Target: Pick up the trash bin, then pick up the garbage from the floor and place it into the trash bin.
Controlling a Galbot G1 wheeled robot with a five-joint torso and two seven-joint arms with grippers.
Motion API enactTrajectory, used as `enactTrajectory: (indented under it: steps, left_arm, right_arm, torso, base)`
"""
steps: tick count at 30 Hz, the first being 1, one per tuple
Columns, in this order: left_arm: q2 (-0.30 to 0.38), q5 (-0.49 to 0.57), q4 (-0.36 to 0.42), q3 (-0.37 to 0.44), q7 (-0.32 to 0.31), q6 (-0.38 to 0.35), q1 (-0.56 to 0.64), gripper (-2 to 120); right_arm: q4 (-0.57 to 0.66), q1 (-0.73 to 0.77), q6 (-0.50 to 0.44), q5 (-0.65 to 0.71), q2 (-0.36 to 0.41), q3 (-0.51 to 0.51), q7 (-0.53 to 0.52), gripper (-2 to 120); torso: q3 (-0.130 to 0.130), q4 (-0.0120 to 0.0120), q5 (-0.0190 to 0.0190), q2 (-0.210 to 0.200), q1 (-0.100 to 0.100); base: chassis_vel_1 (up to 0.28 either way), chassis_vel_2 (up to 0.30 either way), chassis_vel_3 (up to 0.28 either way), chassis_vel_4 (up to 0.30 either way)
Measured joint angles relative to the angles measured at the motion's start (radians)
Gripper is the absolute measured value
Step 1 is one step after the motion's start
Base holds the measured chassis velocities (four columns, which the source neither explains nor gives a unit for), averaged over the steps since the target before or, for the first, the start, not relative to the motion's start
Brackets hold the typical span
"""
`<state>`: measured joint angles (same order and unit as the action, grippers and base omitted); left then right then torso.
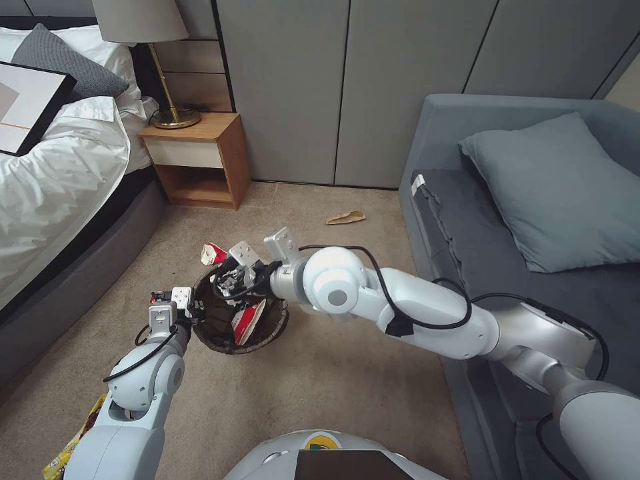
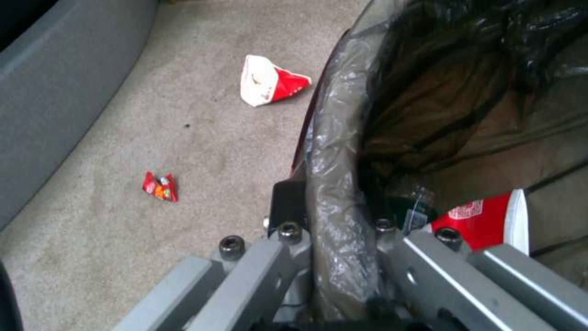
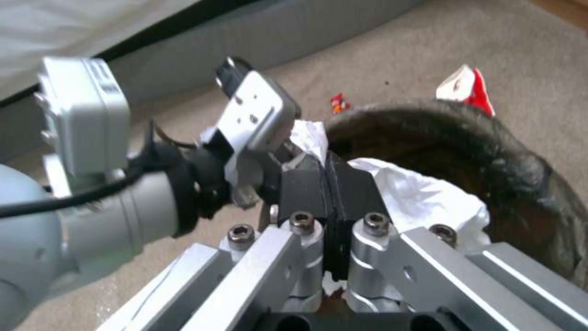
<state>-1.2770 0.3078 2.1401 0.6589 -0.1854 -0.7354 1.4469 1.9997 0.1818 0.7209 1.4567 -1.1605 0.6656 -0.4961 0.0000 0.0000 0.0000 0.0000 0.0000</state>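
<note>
The yellow wrapper [image 1: 70, 450] is half hidden behind the left arm and frame-cropped.

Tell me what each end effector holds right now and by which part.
Left end effector is shut on the trash bin, pinching its bag-lined rim. Right end effector is shut on a white crumpled tissue by its edge, over the bin's opening.

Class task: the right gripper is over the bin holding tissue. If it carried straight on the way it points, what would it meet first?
Probably the bin's left rim: the right gripper, shut on white tissue, points mostly sideways across the mouth. The floor lies beyond the rim and might be touched first; depth is unclear.
</note>
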Motion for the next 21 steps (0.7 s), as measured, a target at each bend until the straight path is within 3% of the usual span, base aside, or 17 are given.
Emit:
enactTrajectory:
  steps: [12, 21]
  left_arm:
    - [-0.003, 0.003, 0.000, 0.002, 0.001, 0.000, -0.001, 3]
    - [-0.002, 0.010, -0.003, 0.015, 0.003, 0.000, 0.001, 3]
  right_arm:
    - [-0.080, 0.032, -0.001, -0.042, -0.027, 0.005, 0.029, 1]
    - [-0.128, 0.065, -0.035, -0.093, -0.057, -0.003, 0.079, 34]
  torso:
    - [0.000, 0.0001, -0.0001, 0.000, 0.000]
    - [0.000, 0.0001, 0.0000, 0.000, 0.000]
  base:
    - [0.000, 0.000, 0.000, 0.000]
    - [0.000, 0.000, 0.000, 0.000]
